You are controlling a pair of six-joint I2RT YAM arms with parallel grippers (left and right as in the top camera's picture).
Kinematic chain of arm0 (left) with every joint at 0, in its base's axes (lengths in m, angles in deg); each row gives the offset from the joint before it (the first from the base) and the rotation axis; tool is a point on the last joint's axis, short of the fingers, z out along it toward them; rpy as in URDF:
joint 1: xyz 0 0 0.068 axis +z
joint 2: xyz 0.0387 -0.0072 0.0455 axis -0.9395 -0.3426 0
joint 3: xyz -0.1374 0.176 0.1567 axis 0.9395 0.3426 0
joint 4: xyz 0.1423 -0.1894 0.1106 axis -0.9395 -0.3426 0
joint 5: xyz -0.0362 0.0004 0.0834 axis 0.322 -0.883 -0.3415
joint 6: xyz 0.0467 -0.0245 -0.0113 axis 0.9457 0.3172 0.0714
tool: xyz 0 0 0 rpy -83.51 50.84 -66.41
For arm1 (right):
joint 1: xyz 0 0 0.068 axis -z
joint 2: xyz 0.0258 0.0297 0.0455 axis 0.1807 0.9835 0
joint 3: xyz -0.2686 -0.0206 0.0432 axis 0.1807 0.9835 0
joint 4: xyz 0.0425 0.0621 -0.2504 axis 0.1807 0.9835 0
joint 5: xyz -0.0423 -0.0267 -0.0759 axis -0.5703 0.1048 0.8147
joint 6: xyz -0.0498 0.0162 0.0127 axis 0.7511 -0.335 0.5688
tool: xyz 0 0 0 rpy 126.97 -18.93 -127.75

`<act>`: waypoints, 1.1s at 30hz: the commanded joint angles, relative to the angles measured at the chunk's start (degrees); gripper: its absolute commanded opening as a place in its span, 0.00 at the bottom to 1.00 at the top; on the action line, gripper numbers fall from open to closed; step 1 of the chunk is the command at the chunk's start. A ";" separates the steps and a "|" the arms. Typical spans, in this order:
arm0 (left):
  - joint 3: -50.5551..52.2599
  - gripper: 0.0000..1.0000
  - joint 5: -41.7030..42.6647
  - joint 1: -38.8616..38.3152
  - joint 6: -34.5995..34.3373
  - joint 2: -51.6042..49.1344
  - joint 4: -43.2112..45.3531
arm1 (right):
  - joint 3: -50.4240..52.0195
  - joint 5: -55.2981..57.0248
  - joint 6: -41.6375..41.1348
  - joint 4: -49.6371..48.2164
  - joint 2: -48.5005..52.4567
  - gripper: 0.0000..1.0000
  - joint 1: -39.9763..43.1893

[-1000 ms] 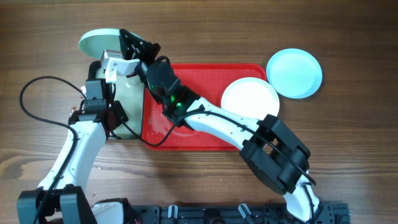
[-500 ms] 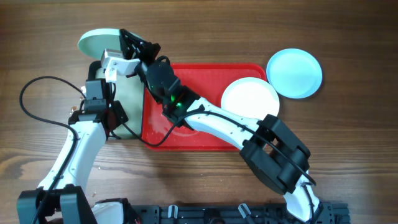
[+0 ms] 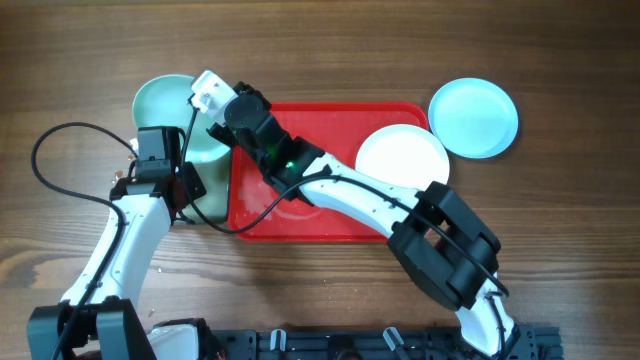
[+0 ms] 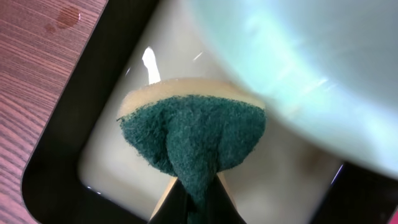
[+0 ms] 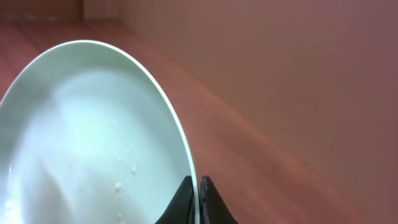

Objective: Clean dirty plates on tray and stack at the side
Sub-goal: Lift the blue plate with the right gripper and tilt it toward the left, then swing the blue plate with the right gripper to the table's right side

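I see a green scouring sponge (image 4: 193,137) over the black-rimmed tray's (image 4: 74,124) pale inside. That tray sits on the wooden table (image 3: 300,290)

You see your left gripper (image 4: 194,200) pinching a sponge (image 4: 193,140), green scouring side toward the camera, above the pale inside of the black-rimmed tray (image 4: 74,118). A blurred pale turquoise plate (image 4: 311,68) fills the upper right, its rim just beside the sponge's top edge. The wooden table (image 4: 31,81) at the left carries small wet spots (image 4: 65,17).
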 commanded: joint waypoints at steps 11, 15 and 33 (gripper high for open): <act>0.26 0.05 -0.70 0.31 -0.70 1.18 0.20 | -0.87 -26.97 -30.16 19.78 -15.39 0.04 13.99; 0.26 0.05 -0.70 0.31 -0.70 1.18 0.20 | -0.87 -27.34 -30.14 32.17 -21.62 0.04 22.01; 0.26 0.05 0.35 0.28 -0.68 1.18 0.24 | -0.87 -29.46 -28.35 58.12 -28.09 0.04 56.50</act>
